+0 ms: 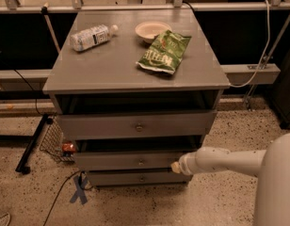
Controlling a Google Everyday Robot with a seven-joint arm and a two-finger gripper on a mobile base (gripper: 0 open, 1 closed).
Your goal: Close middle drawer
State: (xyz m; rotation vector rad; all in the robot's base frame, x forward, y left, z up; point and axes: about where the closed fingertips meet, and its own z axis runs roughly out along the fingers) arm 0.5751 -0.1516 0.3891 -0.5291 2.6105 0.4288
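The grey cabinet (135, 74) has three alike drawer fronts. The middle drawer (112, 161), with a small round knob (141, 162), stands a little out from the cabinet, with a dark gap above it. My gripper (174, 166) is at the end of the white arm (220, 160) and rests against the right end of the middle drawer's front. The top drawer (98, 125) is also pulled out somewhat. The bottom drawer front (116, 178) shows just below the middle one.
On the cabinet top lie a plastic bottle (91, 36), a pale bowl (152, 30) and a green chip bag (165, 52). A wire basket (54, 140) stands on the floor at the left. A blue tape cross (79, 193) marks the floor in front.
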